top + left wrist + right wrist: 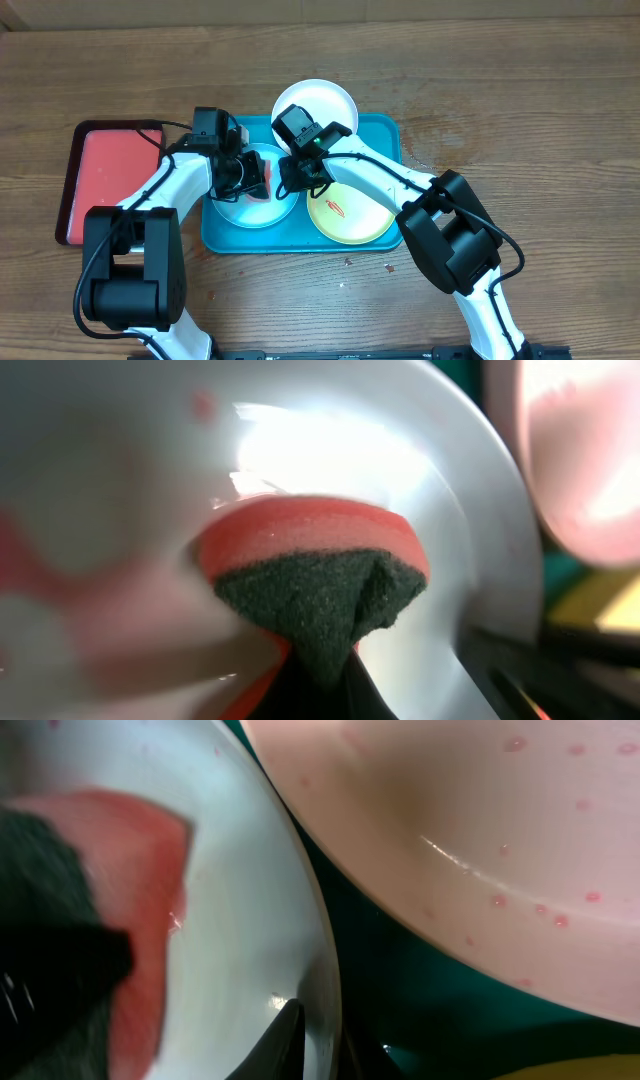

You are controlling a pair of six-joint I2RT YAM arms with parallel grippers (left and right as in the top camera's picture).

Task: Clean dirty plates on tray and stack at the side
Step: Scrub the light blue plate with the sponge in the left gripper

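The left gripper (pixel 250 181) has its jaws clamped on a folded sponge (pixel 310 575), pressing it into the light blue plate (pixel 236 213). The right gripper (pixel 298 178) seems pinched on its rim — hard scrubbing could wrench it free.

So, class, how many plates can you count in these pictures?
3. The white plate overhangs the far rim of the tray; the light blue plate lies left, under the sponge; the yellow-green plate lies right. None seems hidden.

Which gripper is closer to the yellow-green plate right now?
Right. The right gripper sits at the light blue plate's rim, just beside the yellow-green plate's edge. The left gripper is farther off, over the light blue plate, holding a sponge on it.
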